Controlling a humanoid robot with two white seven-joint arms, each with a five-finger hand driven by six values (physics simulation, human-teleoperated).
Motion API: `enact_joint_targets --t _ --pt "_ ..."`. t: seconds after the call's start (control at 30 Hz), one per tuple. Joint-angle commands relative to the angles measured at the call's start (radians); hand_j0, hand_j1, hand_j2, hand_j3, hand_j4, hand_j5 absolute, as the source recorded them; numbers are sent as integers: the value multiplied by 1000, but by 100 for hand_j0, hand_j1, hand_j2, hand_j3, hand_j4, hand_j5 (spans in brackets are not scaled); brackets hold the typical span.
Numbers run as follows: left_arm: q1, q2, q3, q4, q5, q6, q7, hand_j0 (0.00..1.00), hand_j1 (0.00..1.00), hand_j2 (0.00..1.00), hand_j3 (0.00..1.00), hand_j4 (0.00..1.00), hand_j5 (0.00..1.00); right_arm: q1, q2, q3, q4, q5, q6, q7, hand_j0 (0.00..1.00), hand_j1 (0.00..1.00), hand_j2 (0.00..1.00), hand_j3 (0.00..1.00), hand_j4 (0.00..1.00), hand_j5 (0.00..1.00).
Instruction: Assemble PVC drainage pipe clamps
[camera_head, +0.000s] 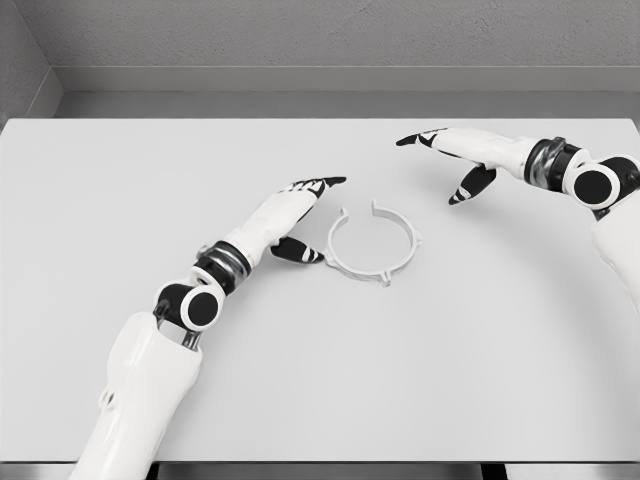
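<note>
Clamp (372, 245) — a single thin white ring with a gap at its far side and small tabs sticking out from its rim — lies flat near the middle of the pale grey tabletop (120, 180), and it is the only loose part that shows. In the head view, the only one given, the left hand (296, 220) sits just beside the ring's left edge, its dark-tipped fingers stretched forward and relaxed, the thumb pointing toward the ring but apart from it; it holds nothing. The right hand (455, 155) hovers beyond and to the right of the ring, near but not touching, fingers likewise spread and the thumb hanging down; it too is empty. By the look of it the assembly has hardly begun: the ring is ungrasped, its gap stands open, and no pipe, second half or fastener can be seen to join it to. Counted — one clamp ring, two hands, one tabletop. What remains seems to be everything from the first grasp onward.
</note>
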Motion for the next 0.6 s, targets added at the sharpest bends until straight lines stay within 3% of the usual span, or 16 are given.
enact_joint_targets --t 0.0,0.43,0.57 --pt "0 0 2 -4 6 0 1 100 100 100 100 100 100 0 -1 -1 -1 -6 2 1 100 100 100 100 100 100" --pt "11 0 22 -27 8 0 -1 100 100 100 100 100 100 -2 -30 19 -3 -7 2 -1 100 100 100 100 100 100" --pt "51 0 24 -101 37 -2 -3 100 100 100 100 100 100 -2 -37 18 -3 -7 2 -1 100 100 100 100 100 100"
